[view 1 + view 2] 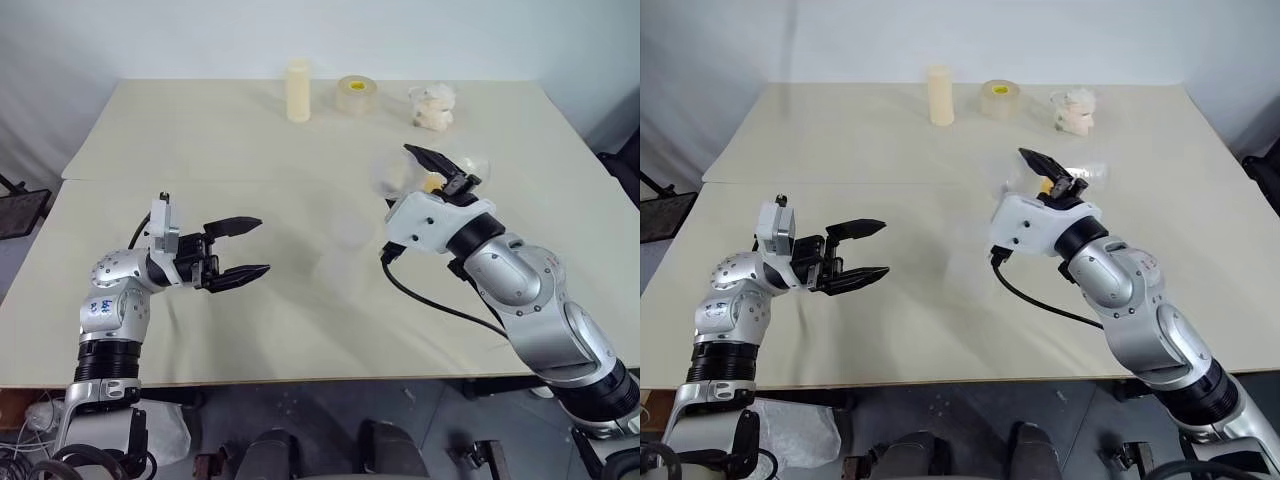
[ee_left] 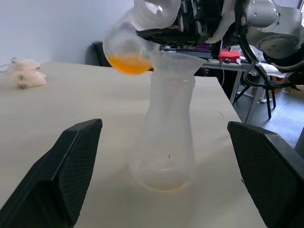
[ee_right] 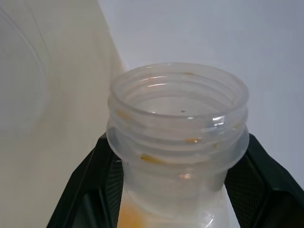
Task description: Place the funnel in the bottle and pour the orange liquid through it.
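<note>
The right gripper (image 1: 447,170) has its two black fingers (image 3: 90,185) pressed on the neck of a small clear jar (image 3: 178,137), so it is holding this jar. The jar has a threaded open mouth, and the orange liquid (image 2: 129,63) lies in its rounded lower part, a small amount. In the left wrist view the jar is tilted, and its body hangs just above and beside the wide rim of the funnel (image 2: 173,61). I cannot tell if the jar touches the rim.

The funnel sits in the mouth of the bottle (image 2: 165,137), which stands upright on the table (image 1: 200,150) near the middle, between the two grippers. In the head views the bottle is very faint (image 1: 345,262), at about 8 o'clock from the right gripper and at 3 o'clock from the left one. The bottom of the bottle looks almost without liquid.

The left gripper (image 1: 240,249) has its jaws wide apart and holds nothing. It points toward the bottle, and the bottle stands apart from both fingers.

At the far edge of the table, around 12 o'clock from the bottle, stand an opaque cream cylinder (image 1: 298,90) and a roll of clear tape with a yellowish core (image 1: 356,95). A crumpled whitish object (image 1: 433,107) lies at 1 o'clock, just beside the tape.
</note>
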You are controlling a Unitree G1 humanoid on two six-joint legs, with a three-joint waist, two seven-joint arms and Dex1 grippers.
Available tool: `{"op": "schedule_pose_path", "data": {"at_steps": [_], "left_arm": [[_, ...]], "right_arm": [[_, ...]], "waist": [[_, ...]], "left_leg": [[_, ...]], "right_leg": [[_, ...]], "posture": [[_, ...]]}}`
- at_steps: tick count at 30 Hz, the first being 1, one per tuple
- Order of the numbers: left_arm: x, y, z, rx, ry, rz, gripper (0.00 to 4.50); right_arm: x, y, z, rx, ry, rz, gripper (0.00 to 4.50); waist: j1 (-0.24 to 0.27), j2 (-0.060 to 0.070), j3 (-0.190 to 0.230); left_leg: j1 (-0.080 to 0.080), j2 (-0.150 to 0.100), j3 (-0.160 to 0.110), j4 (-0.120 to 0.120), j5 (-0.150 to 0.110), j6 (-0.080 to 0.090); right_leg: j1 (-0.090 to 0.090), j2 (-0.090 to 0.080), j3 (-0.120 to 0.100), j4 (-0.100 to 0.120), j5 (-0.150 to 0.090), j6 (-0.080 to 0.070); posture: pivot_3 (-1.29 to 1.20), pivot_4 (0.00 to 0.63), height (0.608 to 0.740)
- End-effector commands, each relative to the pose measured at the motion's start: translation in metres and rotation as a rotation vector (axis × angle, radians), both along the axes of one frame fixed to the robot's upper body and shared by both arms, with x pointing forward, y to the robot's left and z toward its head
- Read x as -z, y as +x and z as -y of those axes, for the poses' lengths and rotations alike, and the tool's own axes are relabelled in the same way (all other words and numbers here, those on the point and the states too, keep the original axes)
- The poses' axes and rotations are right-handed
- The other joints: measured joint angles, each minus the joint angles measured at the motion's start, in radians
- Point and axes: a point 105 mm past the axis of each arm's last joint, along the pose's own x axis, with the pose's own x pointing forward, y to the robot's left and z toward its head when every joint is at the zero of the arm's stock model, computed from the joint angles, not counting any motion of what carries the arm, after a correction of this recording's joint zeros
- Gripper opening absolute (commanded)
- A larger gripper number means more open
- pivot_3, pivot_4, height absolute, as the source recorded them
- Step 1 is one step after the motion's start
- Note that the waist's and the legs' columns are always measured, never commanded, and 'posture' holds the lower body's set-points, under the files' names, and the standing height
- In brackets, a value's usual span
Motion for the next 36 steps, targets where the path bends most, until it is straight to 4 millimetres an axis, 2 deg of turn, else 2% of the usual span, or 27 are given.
{"op": "schedule_pose_path", "data": {"at_steps": [1,13,36], "left_arm": [[-0.004,-0.005,0.002,0.021,-0.015,0.015,4.5],[-0.004,-0.005,0.006,0.035,-0.031,0.006,4.5],[-0.007,0.0,0.013,0.049,-0.047,0.009,4.5]], "right_arm": [[-0.005,-0.003,-0.005,-0.011,-0.086,0.079,2.46],[-0.005,0.002,-0.005,0.001,-0.274,0.202,2.46],[-0.017,0.0,-0.002,0.004,-0.4,0.368,2.46]], "waist": [[0.0,0.0,0.0],[-0.001,0.0,0.0],[-0.001,0.0,0.0]], "left_leg": [[0.0,0.0,0.0,0.0,0.0,0.0],[0.0,0.0,0.0,0.0,0.0,0.0],[0.0,0.001,0.0,0.0,0.0,0.0]], "right_leg": [[0.0,0.0,0.0,0.0,0.0,0.0],[0.0,0.0,0.0,0.0,0.0,0.0],[0.0,0.0,0.0,0.0,0.0,0.0]], "posture": [[0.0,0.15,0.74],[0.0,0.15,0.74],[0.0,0.15,0.74]]}}
